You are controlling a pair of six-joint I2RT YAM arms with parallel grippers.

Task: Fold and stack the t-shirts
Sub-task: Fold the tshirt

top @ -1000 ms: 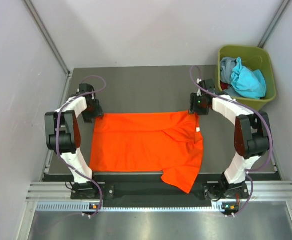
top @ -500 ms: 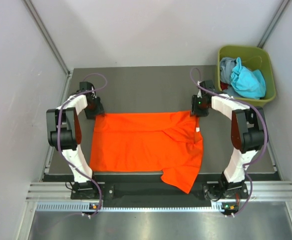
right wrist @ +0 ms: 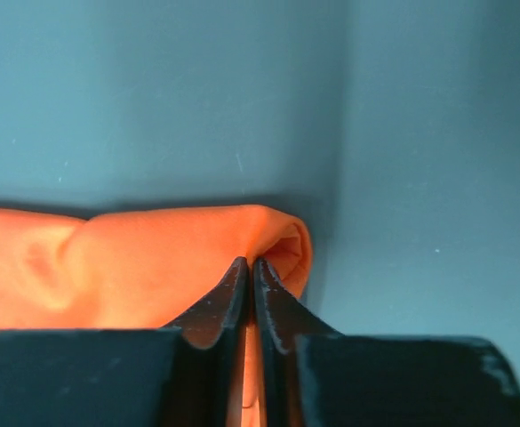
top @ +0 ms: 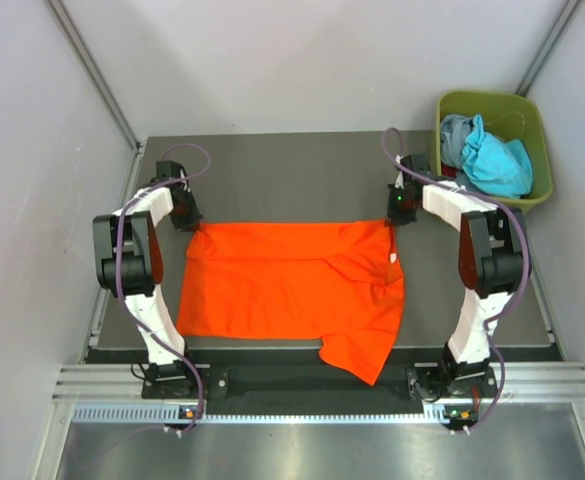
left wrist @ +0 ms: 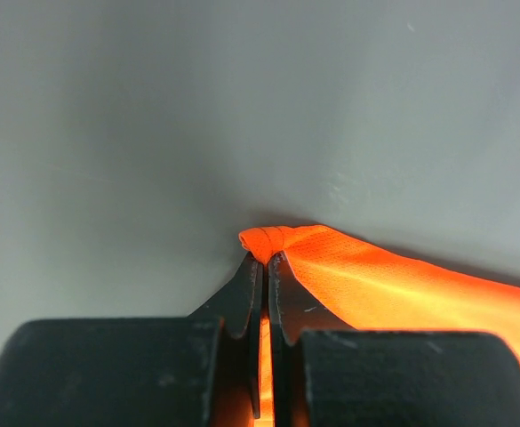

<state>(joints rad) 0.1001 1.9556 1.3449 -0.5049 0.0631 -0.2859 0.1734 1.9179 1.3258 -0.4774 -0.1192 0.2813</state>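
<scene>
Dark grey table (top: 292, 170) boxed in by pale walls (top: 32, 150). Spread flat on it, near right sleeve over front edge: orange t-shirt (top: 292, 285). Far corners pinched in clamped left gripper (left wrist: 266, 262) and right gripper (right wrist: 248, 265). Teal t-shirt (top: 500, 162), grey t-shirt (top: 456, 138) in olive bin (top: 487, 95) far right

Lab test cell: boxed in by bare pale panels (top: 302, 60), dark table (top: 292, 175) on aluminium framing (top: 312, 383) (two cabled robot arms (top: 127, 265) bolted along it).
</scene>
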